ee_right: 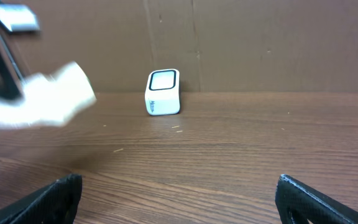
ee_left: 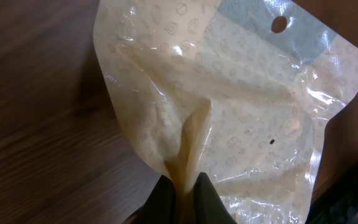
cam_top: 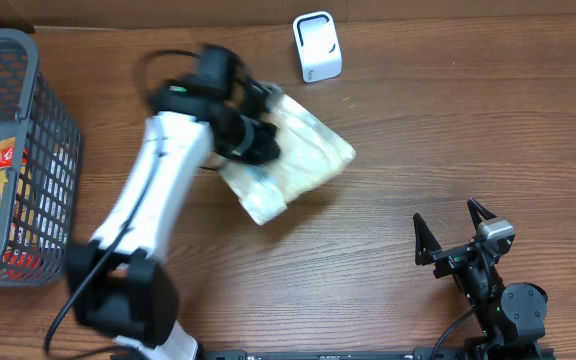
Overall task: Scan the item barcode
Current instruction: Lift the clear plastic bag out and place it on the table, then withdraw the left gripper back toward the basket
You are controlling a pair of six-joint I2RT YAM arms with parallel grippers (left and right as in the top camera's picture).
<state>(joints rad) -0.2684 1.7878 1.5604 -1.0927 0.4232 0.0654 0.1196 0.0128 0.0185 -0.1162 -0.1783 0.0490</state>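
The item is a clear plastic pouch of cream-coloured contents with a pale blue header strip. It hangs tilted above the table, left of centre. My left gripper is shut on a pinched fold of the pouch, and the two dark fingers squeeze the film between them. No barcode shows on the side in view. The white scanner box stands at the back, just beyond the pouch. My right gripper rests open at the front right, far from the item, with nothing between its fingers.
A grey wire basket holding several packets stands at the left edge. A brown cardboard wall runs along the back behind the scanner. The pouch shows blurred at the left of the right wrist view.
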